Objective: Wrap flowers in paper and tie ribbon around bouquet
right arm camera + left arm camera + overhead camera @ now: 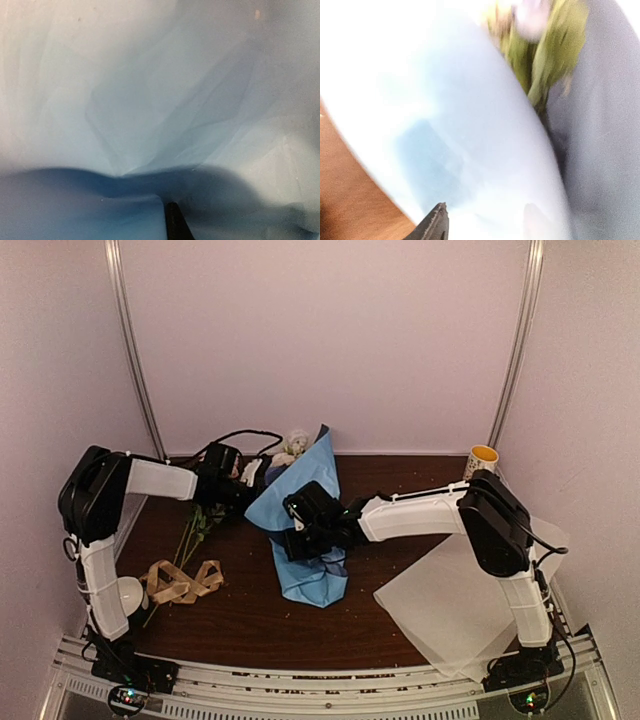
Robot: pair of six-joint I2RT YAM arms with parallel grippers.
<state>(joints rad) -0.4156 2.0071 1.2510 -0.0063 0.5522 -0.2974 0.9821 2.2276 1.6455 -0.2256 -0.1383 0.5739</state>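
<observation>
Bouquet (318,580) whole from above, blurred flowers (540,50) close at left wrist

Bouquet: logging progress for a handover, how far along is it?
Done: paper loosely folded around the flowers, which show at its far end. In hand: right gripper shut on the paper, left gripper beside the flowers. To do: ribbon lies loose on the table, untied.

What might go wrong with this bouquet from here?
The paper looks loosely rolled; the right claw seems to pinch its middle, and a slip there may let it spring open.
The left claw sits close by the flowers at the wide end and might knock blooms loose.
The ribbon lies apart on the left; fetching it likely means one claw letting go.
</observation>
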